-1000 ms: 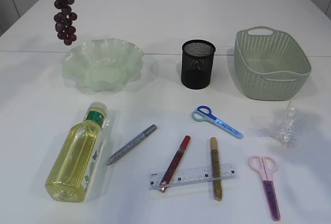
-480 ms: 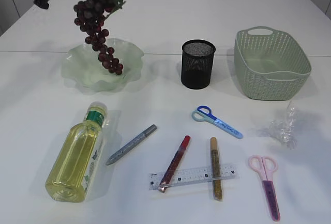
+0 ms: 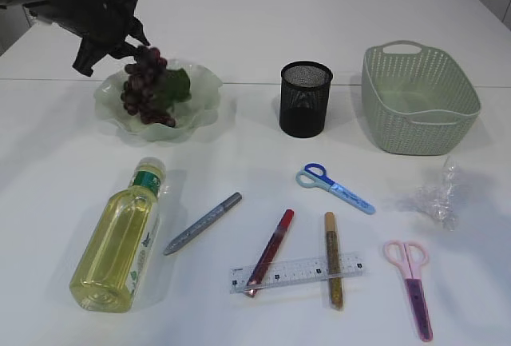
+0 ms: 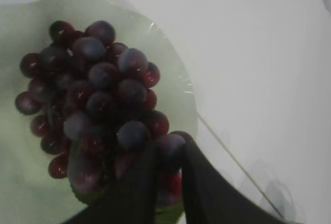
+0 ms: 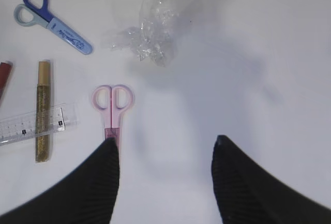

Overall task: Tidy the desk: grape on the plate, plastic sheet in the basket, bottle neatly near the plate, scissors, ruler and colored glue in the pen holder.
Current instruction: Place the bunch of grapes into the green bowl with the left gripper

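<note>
On plate (image 3: 206, 90): grape (image 3: 144, 86); left hand (image 4: 168, 182) fingers slightly apart at bunch; right hand (image 5: 165, 154) spread wide.

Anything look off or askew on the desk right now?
The bottle lies on its side, not standing near the plate. The red glue and gold glue lie crossing the ruler. Nothing looks spilled or damaged; the grapes sit in the plate.

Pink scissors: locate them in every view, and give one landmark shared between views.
Exterior view: pink scissors lie at lower right.
Left wrist view: not in it.
Right wrist view: left of centre, beside the right gripper's finger.
Shared landmark: crumpled plastic sheet.
</note>
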You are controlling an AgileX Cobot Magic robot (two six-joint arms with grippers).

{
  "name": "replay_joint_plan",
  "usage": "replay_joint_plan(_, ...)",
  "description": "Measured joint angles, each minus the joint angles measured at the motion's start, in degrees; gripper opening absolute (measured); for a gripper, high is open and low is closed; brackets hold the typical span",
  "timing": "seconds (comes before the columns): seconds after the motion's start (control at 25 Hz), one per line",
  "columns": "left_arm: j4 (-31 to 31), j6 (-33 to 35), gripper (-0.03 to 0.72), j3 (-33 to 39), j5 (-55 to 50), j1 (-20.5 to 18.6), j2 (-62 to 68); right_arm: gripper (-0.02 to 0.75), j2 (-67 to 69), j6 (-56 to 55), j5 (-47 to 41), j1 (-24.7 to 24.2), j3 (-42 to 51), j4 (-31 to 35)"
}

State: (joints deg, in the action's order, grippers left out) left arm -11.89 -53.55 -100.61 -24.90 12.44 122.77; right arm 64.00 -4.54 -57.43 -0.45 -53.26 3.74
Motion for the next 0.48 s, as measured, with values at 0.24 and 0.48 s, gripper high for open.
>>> replay_joint_plan(0.24,0.26,0.00,0.463,0.00,-2.02,0.00,0.00,0.452,0.00,0.00,0.09,0.00,0.00,0.05)
replay_joint_plan(0.48,0.41,4.75,0.515,0.00,-9.65,0.00,-0.76,0.452,0.00,0.00,0.09,0.00,0.00,0.14)
